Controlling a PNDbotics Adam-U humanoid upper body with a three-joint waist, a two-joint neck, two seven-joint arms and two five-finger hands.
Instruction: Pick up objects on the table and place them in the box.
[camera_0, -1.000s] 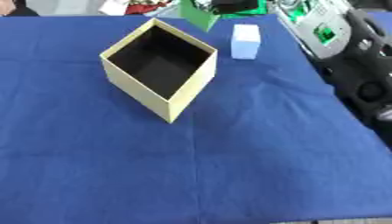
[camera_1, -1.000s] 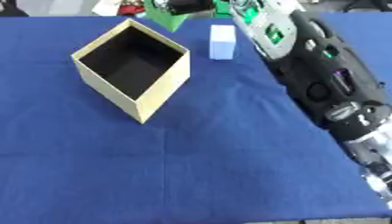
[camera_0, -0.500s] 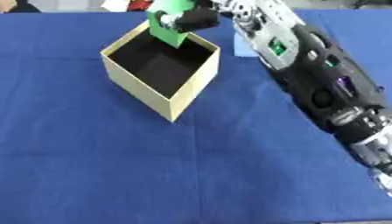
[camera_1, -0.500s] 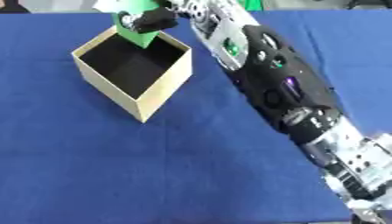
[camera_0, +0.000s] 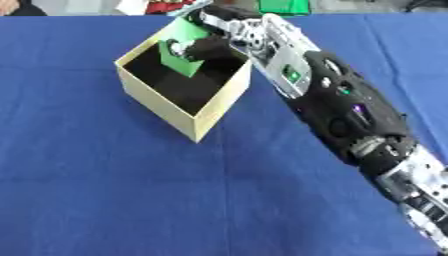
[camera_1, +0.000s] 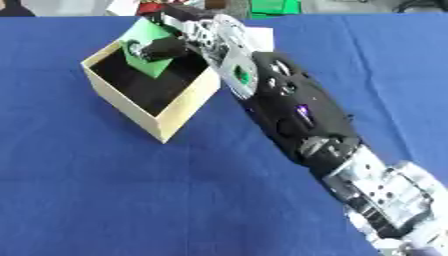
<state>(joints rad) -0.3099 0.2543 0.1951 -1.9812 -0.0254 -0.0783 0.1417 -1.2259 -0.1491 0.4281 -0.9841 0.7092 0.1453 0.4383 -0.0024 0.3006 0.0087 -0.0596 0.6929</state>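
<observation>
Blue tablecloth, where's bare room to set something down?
The blue tablecloth is bare left of and in front of the tan box. It is crowded at the box's mouth, where the right hand holds a green block, and along the right arm.

the right arm (camera_0: 350, 115) hides most of a white thing (camera_1: 255, 36); the robot hand's fingers blur.

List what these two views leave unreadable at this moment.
- Green object: its right part sits behind the right hand in both views, so its full shape is unclear.
- White item: mostly hidden by the right arm in the right eye view.
- Box floor: dark, contents unreadable.
- Left hand: outside both views.
</observation>
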